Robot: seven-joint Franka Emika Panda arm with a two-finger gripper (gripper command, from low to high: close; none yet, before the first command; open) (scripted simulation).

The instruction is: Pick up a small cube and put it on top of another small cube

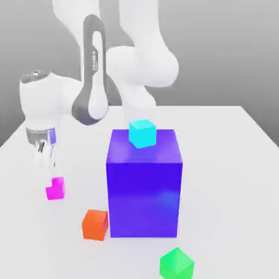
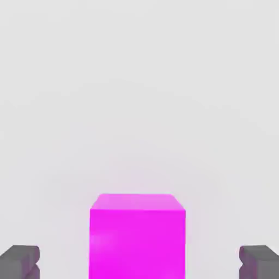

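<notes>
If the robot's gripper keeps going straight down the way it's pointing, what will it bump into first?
Most likely the small magenta cube. The gripper points down just above it, open, and in the hand view the cube sits between the two fingertips, so they may pass beside it and meet the table.

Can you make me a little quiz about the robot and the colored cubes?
1. True or false: the claw is shut on the pink cube.
2. What sits on top of the big blue block? A) orange cube B) light blue cube C) green cube
3. Which cube lies nearest the claw?

Key:
1. False, it is open.
2. B, the light blue cube.
3. The pink cube.
</notes>
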